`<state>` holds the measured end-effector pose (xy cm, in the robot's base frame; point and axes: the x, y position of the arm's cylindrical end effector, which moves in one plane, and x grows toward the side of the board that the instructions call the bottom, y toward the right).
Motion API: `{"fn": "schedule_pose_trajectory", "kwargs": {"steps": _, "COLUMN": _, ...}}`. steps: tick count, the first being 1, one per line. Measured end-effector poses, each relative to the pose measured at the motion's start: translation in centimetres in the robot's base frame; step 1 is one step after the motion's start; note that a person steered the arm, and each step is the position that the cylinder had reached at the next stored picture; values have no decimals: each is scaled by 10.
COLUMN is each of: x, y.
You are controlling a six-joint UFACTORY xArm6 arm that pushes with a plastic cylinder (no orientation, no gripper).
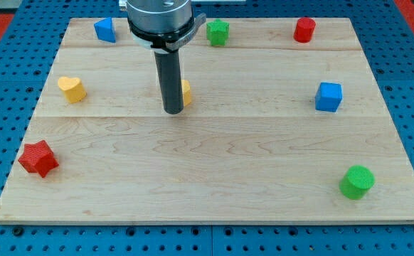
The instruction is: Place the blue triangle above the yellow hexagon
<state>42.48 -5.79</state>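
Observation:
The blue triangle [105, 30] sits near the view's top left corner of the wooden board [214, 163]. The yellow hexagon [186, 93] lies near the board's middle, mostly hidden behind the dark rod. My tip [173, 111] rests on the board just left of and touching or nearly touching the yellow hexagon, well below and to the right of the blue triangle.
A yellow heart [72, 89] lies at the left. A red star [38, 158] is at the lower left. A green block [218, 33] and a red cylinder [304, 30] sit along the top. A blue cube [328, 97] is at right, a green cylinder [356, 182] at lower right.

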Motion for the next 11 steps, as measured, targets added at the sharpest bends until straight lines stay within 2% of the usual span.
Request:
{"fn": "schedule_pose_trajectory", "kwargs": {"steps": 1, "x": -2, "y": 0}}
{"fn": "schedule_pose_trajectory", "kwargs": {"steps": 3, "x": -11, "y": -70}}
{"fn": "schedule_pose_trajectory", "kwargs": {"steps": 5, "x": -93, "y": -87}}
{"fn": "schedule_pose_trajectory", "kwargs": {"steps": 7, "x": -171, "y": -203}}
{"fn": "schedule_pose_trajectory", "kwargs": {"steps": 8, "x": -208, "y": -210}}
{"fn": "schedule_pose_trajectory", "kwargs": {"steps": 11, "x": -193, "y": -75}}
